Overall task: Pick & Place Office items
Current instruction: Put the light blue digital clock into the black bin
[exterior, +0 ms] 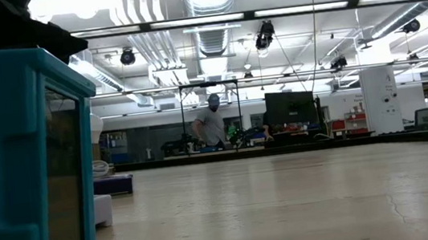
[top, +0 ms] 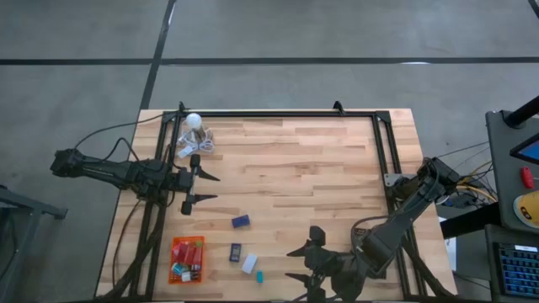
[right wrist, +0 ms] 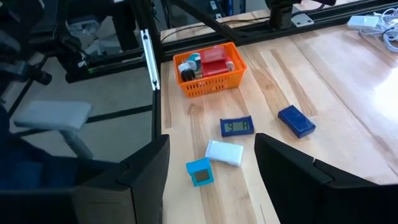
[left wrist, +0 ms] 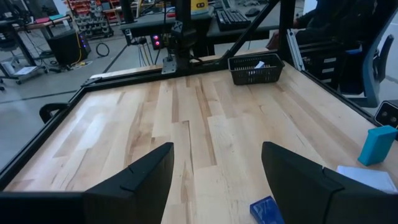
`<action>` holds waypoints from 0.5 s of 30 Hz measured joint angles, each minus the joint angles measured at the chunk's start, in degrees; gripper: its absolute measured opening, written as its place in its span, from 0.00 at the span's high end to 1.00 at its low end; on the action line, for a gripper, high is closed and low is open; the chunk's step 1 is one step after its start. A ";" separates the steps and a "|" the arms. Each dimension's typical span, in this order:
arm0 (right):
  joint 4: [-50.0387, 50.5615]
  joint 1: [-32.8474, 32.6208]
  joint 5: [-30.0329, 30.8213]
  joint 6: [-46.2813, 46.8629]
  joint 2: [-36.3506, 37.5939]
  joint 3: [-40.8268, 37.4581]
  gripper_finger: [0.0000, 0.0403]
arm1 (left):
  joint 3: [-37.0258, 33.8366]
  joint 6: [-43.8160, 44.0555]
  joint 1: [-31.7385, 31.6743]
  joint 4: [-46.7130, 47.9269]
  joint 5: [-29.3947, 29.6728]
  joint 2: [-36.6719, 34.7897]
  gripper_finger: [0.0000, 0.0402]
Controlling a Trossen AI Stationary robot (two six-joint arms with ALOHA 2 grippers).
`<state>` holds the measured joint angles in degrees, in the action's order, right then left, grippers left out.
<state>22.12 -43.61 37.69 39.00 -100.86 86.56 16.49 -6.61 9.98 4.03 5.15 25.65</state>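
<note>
Several small office items lie loose on the wooden table near its front edge: a navy block (top: 241,221) (right wrist: 296,121), a dark blue piece with a small display (top: 236,251) (right wrist: 237,127), a white block (top: 249,263) (right wrist: 224,152) and a teal piece (top: 260,275) (right wrist: 199,172). More red, white and teal pieces fill an orange tray (top: 187,259) (right wrist: 210,68) at the front left. My right gripper (top: 296,263) (right wrist: 211,140) hangs open above the table, just right of the loose pieces. My left gripper (top: 208,187) (left wrist: 217,147) is open at the table's left side, holding nothing.
A white bulb-like thing with a coiled cord (top: 194,126) lies at the far left corner. A black basket (left wrist: 255,68) stands at the table's right side. A black frame (top: 278,113) rims the table. A person stands far off in the room (exterior: 213,124).
</note>
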 joint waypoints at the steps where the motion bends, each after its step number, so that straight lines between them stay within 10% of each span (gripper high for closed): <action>1: -1.00 0.16 0.00 0.03 -0.43 0.00 0.42 | 0.00 0.00 0.00 0.00 0.00 0.00 0.38; 15: -8.85 1.96 1.19 7.23 -8.58 0.02 0.42 | -0.02 -0.01 0.02 0.20 0.02 0.01 0.38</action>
<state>13.27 -41.65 38.89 46.23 -109.43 86.59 16.47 -6.62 10.00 4.23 5.17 25.66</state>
